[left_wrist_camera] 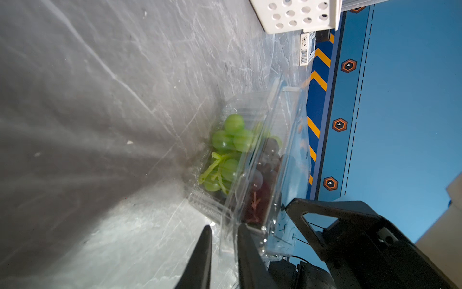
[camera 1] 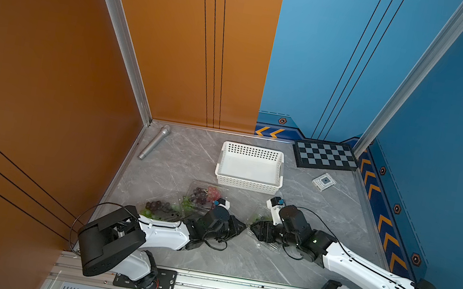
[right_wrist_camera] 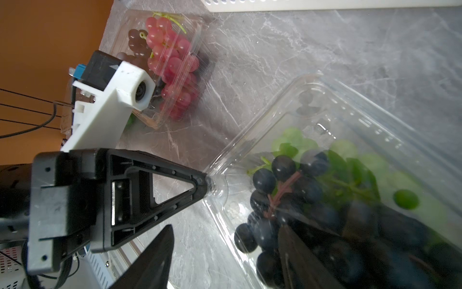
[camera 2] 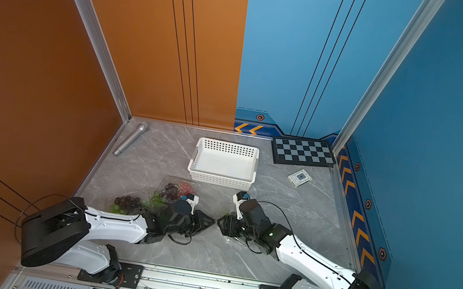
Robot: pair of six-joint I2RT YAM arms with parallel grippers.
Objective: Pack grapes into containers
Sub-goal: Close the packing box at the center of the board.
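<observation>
1. Tools meet almost tip to tip low over the grey marbled counter (camera 1: pixel 237 259), near its front edge: the left tool (camera 1: pixel 244 226) and the right tool (camera 1: pixel 252 229) point at each other, both at the right clamshell (right_wrist_camera: pixel 350 112)
2. In the left wrist view the left tool (left_wrist_camera: pixel 225 225) has its fingers (left_wrist_camera: pixel 203 250) a narrow gap apart, with the clamshell's clear rim flap between them. I cannot tell whether they clamp it
3. The right tool (right_wrist_camera: pixel 226 226) is partly closed. One finger is outside the clamshell over the bare counter and the other over the fruit, with the clamshell's side rim in the gap. I cannot tell whether they grip it
4. The right clamshell lies on the counter under the right wrist, holding green grapes (left_wrist_camera: pixel 233 135) and dark grapes (right_wrist_camera: pixel 282 167) on a reddish stem
5. Toward the left side, partly behind the left arm, the left clamshell (camera 1: pixel 166 199) holds a purple bunch (camera 1: pixel 159 205) and a green bunch (camera 1: pixel 145 212)
6. Just behind it, the far clamshell (camera 1: pixel 201 185) holds pinkish red grapes (right_wrist_camera: pixel 170 57) beside brown-purple grapes (right_wrist_camera: pixel 136 42). The left arm's wrist camera is just beside it
7. Farther back stands the white basket (camera 1: pixel 247 184), perforated, apart from all three clamshells
8. Right of the basket lies a small clear box (camera 1: pixel 324 181) with a dark label
9. At the back are a silver microphone (camera 1: pixel 155 142) along the left wall and a checkerboard (camera 1: pixel 325 155) in the right corner
</observation>
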